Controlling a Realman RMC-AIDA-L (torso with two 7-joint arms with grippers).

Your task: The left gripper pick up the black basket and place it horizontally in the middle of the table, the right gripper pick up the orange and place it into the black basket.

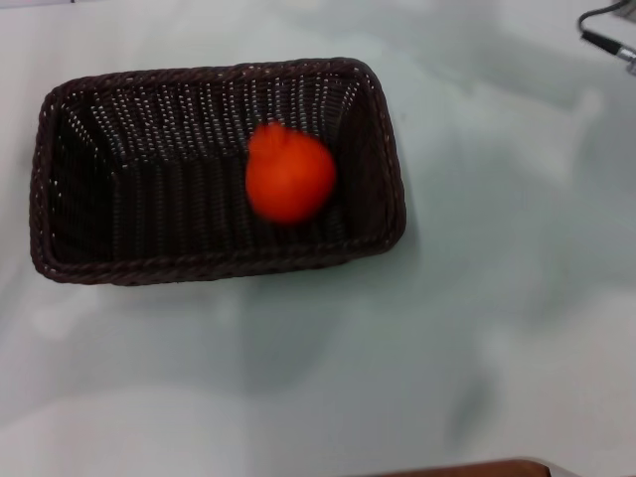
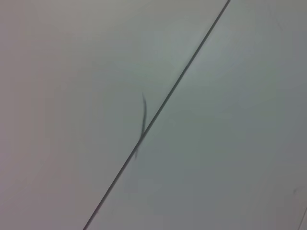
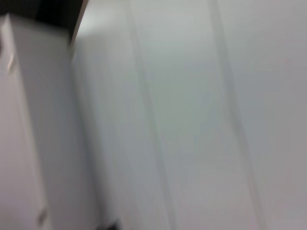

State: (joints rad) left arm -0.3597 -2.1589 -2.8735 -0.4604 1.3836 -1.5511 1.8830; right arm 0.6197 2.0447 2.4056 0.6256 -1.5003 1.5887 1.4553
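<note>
Two things occupy the table [image 1: 517, 298]: the black basket [image 1: 70, 224] and the orange [image 1: 289, 173]. Largest first, the table is a plain white surface filling the head view, with soft grey shadows across it. The black basket lies lengthwise across it, long sides parallel to the near edge, toward the far left part of what is visible, and it sits flat and upright. The orange rests inside the basket, on its floor toward the right end, close to the right wall without clearly touching it; it looks slightly smeared, so it may be rolling or just settling. Judging from this, both placing steps look done, and what remains is only for the arms to pull clear and park, which calls for no contact with basket or fruit. Neither the left gripper nor the right gripper appears in any view, so I cannot tell how far either pincer is open, but neither has hold of anything. The left wrist view shows only pale surface crossed by a thin dark diagonal line with a short curved mark on it. The right wrist view shows pale panels and a dark gap at one corner, too blurred to name. At the table's far right corner a dark cable [image 1: 606, 35] lies, and a brown strip [image 1: 467, 468] shows at the near edge.
</note>
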